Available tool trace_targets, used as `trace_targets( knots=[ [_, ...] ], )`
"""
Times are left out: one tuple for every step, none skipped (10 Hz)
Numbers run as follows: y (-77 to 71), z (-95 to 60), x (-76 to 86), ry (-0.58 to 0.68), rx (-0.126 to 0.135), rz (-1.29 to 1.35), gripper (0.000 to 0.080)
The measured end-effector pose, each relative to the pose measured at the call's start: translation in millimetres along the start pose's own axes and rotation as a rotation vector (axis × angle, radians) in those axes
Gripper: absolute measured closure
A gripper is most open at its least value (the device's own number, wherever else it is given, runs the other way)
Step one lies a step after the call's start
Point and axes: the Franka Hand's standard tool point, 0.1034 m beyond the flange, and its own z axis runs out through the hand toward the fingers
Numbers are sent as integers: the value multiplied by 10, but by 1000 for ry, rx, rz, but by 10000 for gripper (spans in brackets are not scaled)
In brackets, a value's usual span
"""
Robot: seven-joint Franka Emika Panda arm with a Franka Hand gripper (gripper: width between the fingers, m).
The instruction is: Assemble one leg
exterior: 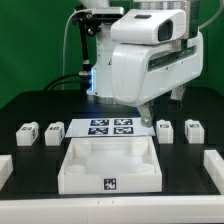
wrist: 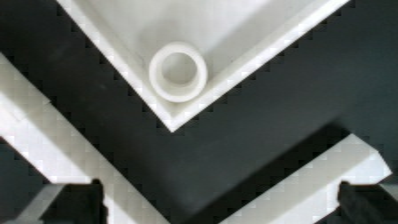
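Four small white legs with tags stand on the black table in the exterior view: two at its left [exterior: 27, 132] [exterior: 54, 129] and two at its right [exterior: 164, 128] [exterior: 192, 130]. My gripper [exterior: 147, 110] hangs near the front right corner of the large white tray part [exterior: 75, 172], away from every leg. In the wrist view the gripper [wrist: 214, 208] is open and empty, with dark fingertips [wrist: 63, 205] at the frame's edge. Between them lies a corner of the tray [wrist: 249, 45] with its round hole [wrist: 176, 72]. No leg shows in the wrist view.
The marker board [exterior: 110, 127] lies flat behind the tray, between the two pairs of legs. White parts sit at the exterior view's left edge [exterior: 4, 168] and right edge [exterior: 213, 170]. The arm's white body fills the upper right.
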Motion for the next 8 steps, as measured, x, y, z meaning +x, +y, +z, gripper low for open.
trace_targets(
  knots=[
    [-2, 5, -1, 0, 1, 0, 150],
    [-2, 6, -1, 0, 1, 0, 150],
    [-2, 6, -1, 0, 1, 0, 150],
    [-2, 7, -1, -1, 1, 0, 150],
    [-2, 8, -1, -1, 1, 0, 150],
    [-2, 8, -2, -1, 1, 0, 150],
    [-3, 9, -2, -1, 1, 0, 150],
    [-3, 10, -2, -1, 1, 0, 150]
  ],
)
